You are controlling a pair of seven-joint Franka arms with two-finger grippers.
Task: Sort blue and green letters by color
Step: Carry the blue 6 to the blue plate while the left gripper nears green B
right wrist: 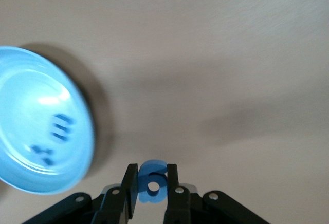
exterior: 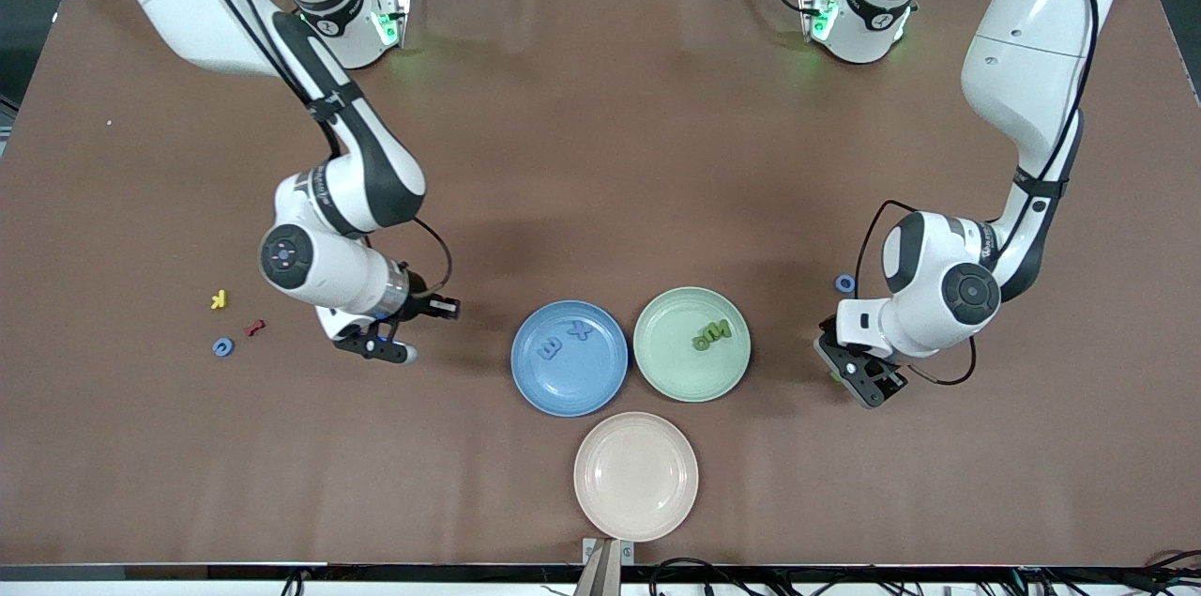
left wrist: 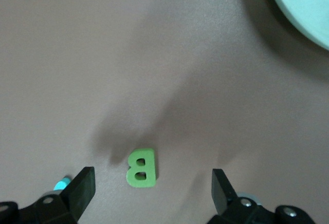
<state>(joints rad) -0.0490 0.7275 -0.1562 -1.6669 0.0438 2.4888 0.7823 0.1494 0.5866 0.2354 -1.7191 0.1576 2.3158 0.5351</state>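
Note:
My right gripper [exterior: 396,353] [right wrist: 152,169] is shut on a blue letter piece [right wrist: 153,190] and holds it over the table, beside the blue plate [exterior: 570,389] [right wrist: 20,178]. That plate holds two blue letters [exterior: 564,342] [right wrist: 60,128]. My left gripper [exterior: 860,375] [left wrist: 153,184] is open and low over the table, with a green B [left wrist: 141,168] lying flat between its fingers, untouched. The green plate [exterior: 691,380] [left wrist: 308,13] holds green letters [exterior: 710,334]. One blue ring-shaped piece [exterior: 845,282] lies by the left arm, and another blue piece [exterior: 223,347] lies toward the right arm's end.
An empty pink plate [exterior: 635,521] sits nearer the front camera than the two coloured plates. A small yellow k [exterior: 219,299] and a red squiggly piece [exterior: 254,328] lie on the brown table [exterior: 600,155] beside the loose blue piece.

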